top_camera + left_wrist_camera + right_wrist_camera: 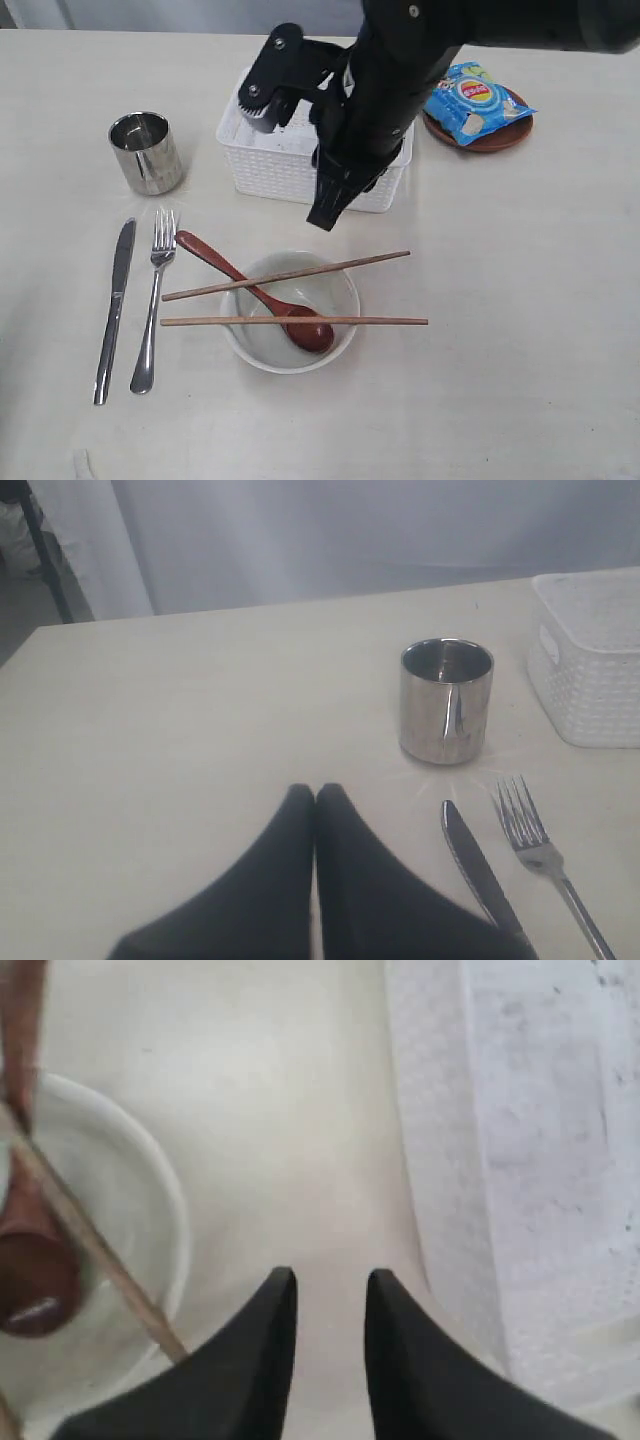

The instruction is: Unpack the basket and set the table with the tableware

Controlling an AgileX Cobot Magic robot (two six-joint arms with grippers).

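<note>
The white basket [268,165] stands at the back middle of the table [520,300], largely covered by my black right arm. My right gripper [323,216] hangs open and empty over bare table between the basket [540,1160] and the off-white bowl [262,345]. A red-brown spoon [252,288] lies in the bowl, and two chopsticks [290,273] rest across its rim. The knife [114,310] and fork [155,300] lie side by side at the left. Behind them stands the steel cup [146,152]. My left gripper [315,792] is shut and empty, well away from the cup [446,700].
A small brown plate [497,139] at the back right carries a blue snack bag [475,100]. The right wrist view shows the bowl's rim [165,1195] and a chopstick end [110,1270] close beside the open fingers [283,1290].
</note>
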